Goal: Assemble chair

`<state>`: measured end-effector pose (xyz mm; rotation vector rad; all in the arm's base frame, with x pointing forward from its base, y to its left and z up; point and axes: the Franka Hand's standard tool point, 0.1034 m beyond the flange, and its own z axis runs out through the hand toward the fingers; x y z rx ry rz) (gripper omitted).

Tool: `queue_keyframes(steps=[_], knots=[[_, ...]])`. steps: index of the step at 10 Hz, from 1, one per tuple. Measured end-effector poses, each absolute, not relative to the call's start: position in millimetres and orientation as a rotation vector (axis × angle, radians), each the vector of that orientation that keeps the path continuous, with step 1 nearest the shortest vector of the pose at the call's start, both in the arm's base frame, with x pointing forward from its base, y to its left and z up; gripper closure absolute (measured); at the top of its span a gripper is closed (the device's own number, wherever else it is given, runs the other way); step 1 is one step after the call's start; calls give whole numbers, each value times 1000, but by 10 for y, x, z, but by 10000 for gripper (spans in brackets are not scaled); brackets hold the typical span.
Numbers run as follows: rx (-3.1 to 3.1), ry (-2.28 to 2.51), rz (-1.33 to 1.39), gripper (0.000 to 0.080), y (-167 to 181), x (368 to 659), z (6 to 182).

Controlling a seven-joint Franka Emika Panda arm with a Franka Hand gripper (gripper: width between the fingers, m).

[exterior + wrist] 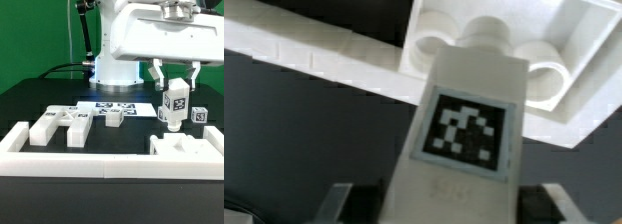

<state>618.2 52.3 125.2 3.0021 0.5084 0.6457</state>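
My gripper [175, 84] is shut on an upright white chair piece [176, 103], a long post with a black-and-white tag on its face. The post hangs just above a chunky white chair block [186, 146] at the exterior view's right. In the wrist view the tagged post [464, 130] runs out from between my gripper [446, 207] fingers [343, 200]. Its far end hangs over the block's recessed top [571, 45]. More white chair pieces lie at the exterior view's left [62, 125] and middle [113, 117].
A long white border rail [90, 161] runs along the front and turns back at both ends. The marker board [112, 103] lies flat at the back by the arm's base. A small tagged piece [199, 115] stands behind the block at the right.
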Motion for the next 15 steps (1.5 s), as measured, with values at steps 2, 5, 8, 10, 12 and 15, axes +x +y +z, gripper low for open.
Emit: queue_keyframes(steps=[2, 5, 8, 10, 12, 15], knots=[[3003, 509, 644, 481, 523, 6178, 1243], [2998, 557, 675, 481, 801, 6198, 1215], [2976, 598, 714, 481, 892, 6253, 1208], [2968, 599, 737, 481, 896, 6269, 1222], [2863, 618, 959, 481, 841, 6327, 1227], [2845, 667, 951, 481, 860, 6339, 1189]])
